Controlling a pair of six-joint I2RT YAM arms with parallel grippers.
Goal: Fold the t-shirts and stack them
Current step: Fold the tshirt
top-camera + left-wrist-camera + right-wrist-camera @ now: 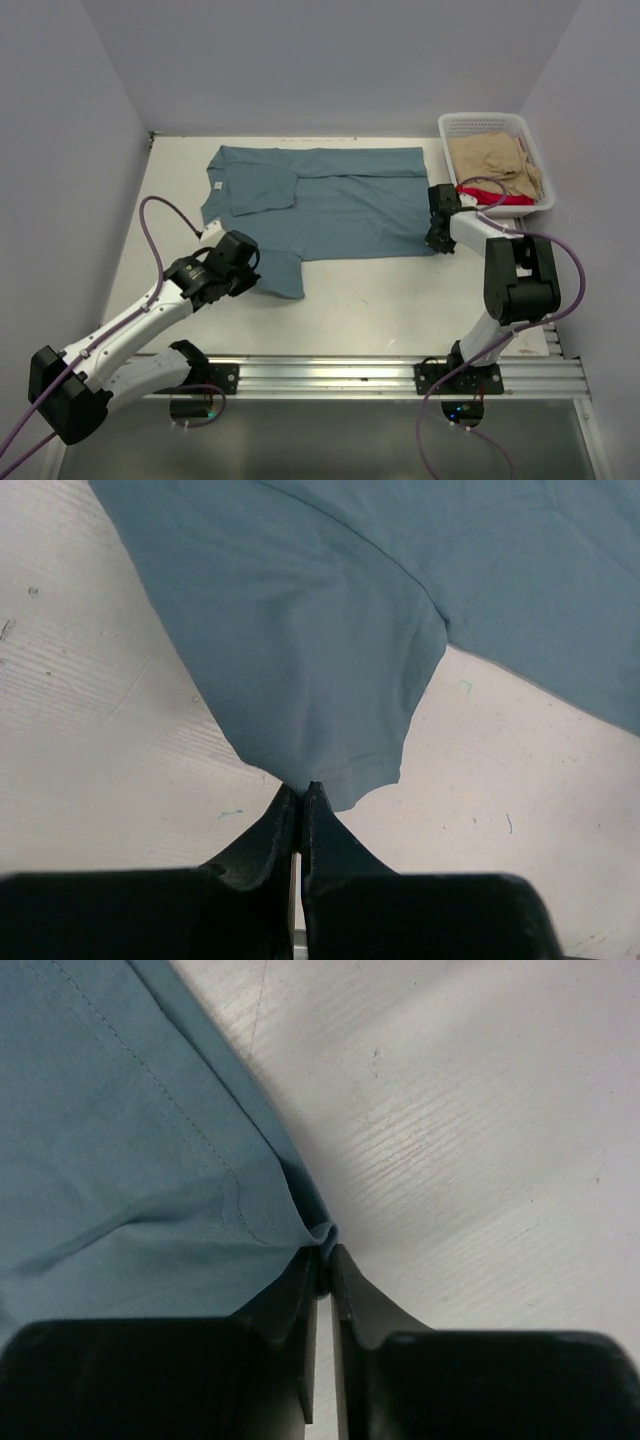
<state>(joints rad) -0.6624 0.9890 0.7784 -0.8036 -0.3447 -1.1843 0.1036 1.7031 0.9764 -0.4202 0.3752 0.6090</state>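
The teal-blue t-shirt [330, 200] lies spread across the back half of the table, one sleeve folded in over its chest. My left gripper [252, 270] is shut on the near sleeve's edge [330, 770] at the shirt's front left. My right gripper [433, 240] is shut on the hem corner [318, 1235] at the shirt's front right, with cloth bunched between its fingertips. A tan t-shirt [492, 160] and a red t-shirt [497, 197] lie in the white mesh basket [462, 125].
The basket stands at the back right corner, close behind my right arm. Grey walls close in the table on the left, back and right. A metal rail [400, 375] runs along the near edge. Bare white table [380, 300] lies in front of the shirt.
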